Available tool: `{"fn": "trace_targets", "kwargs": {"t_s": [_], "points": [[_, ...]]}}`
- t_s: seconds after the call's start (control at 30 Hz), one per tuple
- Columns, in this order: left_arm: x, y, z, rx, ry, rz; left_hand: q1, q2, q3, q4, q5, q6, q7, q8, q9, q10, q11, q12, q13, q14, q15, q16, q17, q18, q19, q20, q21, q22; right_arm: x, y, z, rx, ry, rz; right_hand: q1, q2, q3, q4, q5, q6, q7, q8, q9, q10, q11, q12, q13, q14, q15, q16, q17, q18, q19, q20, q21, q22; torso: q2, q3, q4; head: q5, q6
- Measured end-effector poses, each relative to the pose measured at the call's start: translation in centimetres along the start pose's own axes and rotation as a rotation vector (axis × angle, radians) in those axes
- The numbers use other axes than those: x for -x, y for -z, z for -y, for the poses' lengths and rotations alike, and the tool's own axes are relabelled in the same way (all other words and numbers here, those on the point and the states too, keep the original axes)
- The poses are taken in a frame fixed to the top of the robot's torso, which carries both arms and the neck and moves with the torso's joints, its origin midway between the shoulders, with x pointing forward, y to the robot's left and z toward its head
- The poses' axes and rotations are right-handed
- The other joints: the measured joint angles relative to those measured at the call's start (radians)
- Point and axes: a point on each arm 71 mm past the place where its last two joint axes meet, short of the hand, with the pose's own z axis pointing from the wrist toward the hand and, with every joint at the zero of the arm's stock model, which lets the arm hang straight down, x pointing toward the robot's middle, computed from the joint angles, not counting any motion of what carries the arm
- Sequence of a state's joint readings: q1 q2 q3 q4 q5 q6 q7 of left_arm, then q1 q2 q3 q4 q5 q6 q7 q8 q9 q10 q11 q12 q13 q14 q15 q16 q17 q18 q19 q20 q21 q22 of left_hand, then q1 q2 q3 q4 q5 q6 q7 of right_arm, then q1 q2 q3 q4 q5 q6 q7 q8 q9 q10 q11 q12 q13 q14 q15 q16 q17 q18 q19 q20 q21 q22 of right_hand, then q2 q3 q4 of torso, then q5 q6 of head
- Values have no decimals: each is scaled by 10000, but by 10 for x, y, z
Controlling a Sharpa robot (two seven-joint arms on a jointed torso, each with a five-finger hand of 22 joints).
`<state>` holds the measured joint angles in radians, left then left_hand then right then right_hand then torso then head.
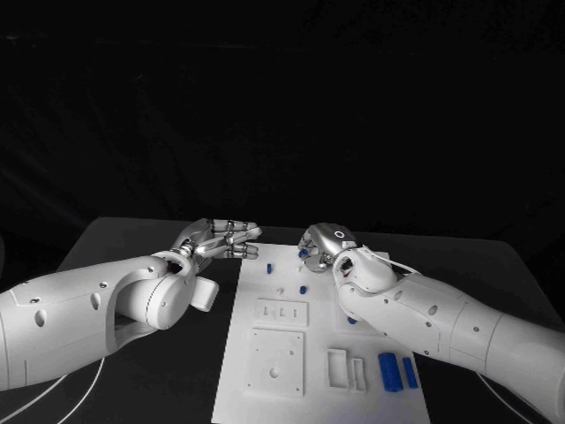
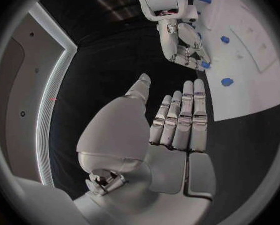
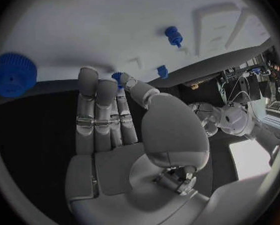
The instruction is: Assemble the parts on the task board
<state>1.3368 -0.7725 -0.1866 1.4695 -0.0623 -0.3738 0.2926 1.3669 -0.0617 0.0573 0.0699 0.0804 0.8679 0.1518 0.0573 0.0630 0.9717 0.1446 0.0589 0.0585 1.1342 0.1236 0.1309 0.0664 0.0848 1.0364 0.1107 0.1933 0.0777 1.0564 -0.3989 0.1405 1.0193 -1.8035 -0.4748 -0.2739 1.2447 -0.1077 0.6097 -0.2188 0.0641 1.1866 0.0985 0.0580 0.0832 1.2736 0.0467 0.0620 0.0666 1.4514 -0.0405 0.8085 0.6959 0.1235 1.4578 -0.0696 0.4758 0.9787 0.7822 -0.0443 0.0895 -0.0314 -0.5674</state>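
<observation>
right hand (image 1: 323,246) pinching small blue part (image 3: 119,77) over task board (image 1: 319,371) at 12 o'clock end; left hand (image 1: 219,240) open, empty. risk: shallow pinch lets part slip.

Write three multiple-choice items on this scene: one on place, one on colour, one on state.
1. Where is the left hand?
A. On the task board's near edge
B. Above the black table, beside the task board's far left end
C. On the bars

2. What colour are the two long bars at the board's near right?
A. Blue
B. Red
C. Green

3. What does the left hand hold?
A. A bar
B. A cable
C. Nothing

Key: B, the head view shows it left of the far end; A, both bars are blue; C, its fingers lie straight and bare.
</observation>
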Motion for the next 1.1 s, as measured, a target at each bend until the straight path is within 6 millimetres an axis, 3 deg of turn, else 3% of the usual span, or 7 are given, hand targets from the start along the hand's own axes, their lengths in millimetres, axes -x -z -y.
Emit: {"fn": "trace_targets", "kwargs": {"t_s": [0.17, 0.2, 0.3, 0.47, 0.73, 0.87, 1.1], "points": [[0, 0, 0, 1, -3, 4, 0, 0, 0, 0, 0, -34, 34, 0, 0, 0, 0, 0, 0, 0, 0, 0, 0, 0, 0, 0, 0, 0, -2, 1, 1, -18, -94, -77, -131, -657, -838, 221, 97, -981, 250, 57, -176, -1322, 401, 31, -51, 0, 274, -3, -169, 99, 70, 293, -315, -138, 3, -1, -11, 7, 17], [0, 0, 0, 0, -5, 6, 0, 0, 0, 0, 0, -34, 34, 0, 0, 0, 0, 0, 0, 0, 0, 0, 0, 0, 0, 0, 0, 0, -2, 1, 1, -15, -119, -84, 127, -655, -1543, 355, 97, -1135, 278, 58, -176, -1612, 476, 31, -51, -1, 323, -52, -288, 211, 77, 405, -486, -263, 3, -1, -12, 8, 17], [1, 0, 0, -1, -10, 17, 0, 0, 0, 0, 0, -34, 35, 0, 0, 0, 0, 0, 0, 0, 0, 0, 0, 0, 0, 0, 0, 0, -1, 1, 0, 30, -221, -97, 470, -704, -2430, 628, 97, -1289, 261, 57, -176, -1967, 558, 30, -51, -10, 368, -54, -438, 314, 88, 448, -745, -404, 3, -2, -12, 12, 22], [4, 0, 0, 4, -25, 77, 20, -78, 0, 0, 0, -70, -2, 0, 1, -35, -36, 0, 0, 0, 0, 0, 0, 0, 0, 0, 0, 0, 4, 6, 1, 175, -385, -69, 551, -719, -2540, 710, 96, -1290, 261, 57, -175, -1980, 568, 9, -60, -17, 374, -54, -475, 316, 88, 448, -774, -409, 2, 0, -17, -2, 44], [10, 2, 0, 17, -54, 217, 9, -90, 0, 0, 0, -70, -2, 0, 1, -35, -36, 0, 0, 0, 0, 0, 0, 0, 0, 0, 0, -1, 27, 21, 25, 137, -525, 189, 214, -751, -1382, 585, 222, -902, 207, 57, -175, -1246, 385, -10, -60, -23, 369, 9, -526, 315, 88, 448, -816, -225, -30, 15, -87, -56, 111], [13, 3, 0, 18, -67, 275, 9, -90, 35, 34, 0, -70, -1, 0, 1, -35, -36, 0, 0, 0, 0, 0, 0, 1, 0, 0, 0, -1, 45, 29, 45, -71, -588, 428, 23, -813, -933, 739, 298, -737, 86, 57, -175, -274, 126, -10, -50, -20, 143, 67, -494, 314, 88, 265, -816, -119, -62, 42, -176, -39, 139], [18, 3, 0, 22, -98, 384, 9, -90, 34, 35, 0, -70, -1, 0, 1, -35, -36, 0, 0, 0, 0, 0, 0, 1, 0, 0, 0, -1, 69, 38, 81, -632, -642, 553, 72, -863, -1731, 763, 762, -845, 28, 57, -174, 1662, -447, 105, 552, -31, -281, 120, -243, -35, 71, -186, -812, 85, -123, 102, -294, 12, 153]]}}
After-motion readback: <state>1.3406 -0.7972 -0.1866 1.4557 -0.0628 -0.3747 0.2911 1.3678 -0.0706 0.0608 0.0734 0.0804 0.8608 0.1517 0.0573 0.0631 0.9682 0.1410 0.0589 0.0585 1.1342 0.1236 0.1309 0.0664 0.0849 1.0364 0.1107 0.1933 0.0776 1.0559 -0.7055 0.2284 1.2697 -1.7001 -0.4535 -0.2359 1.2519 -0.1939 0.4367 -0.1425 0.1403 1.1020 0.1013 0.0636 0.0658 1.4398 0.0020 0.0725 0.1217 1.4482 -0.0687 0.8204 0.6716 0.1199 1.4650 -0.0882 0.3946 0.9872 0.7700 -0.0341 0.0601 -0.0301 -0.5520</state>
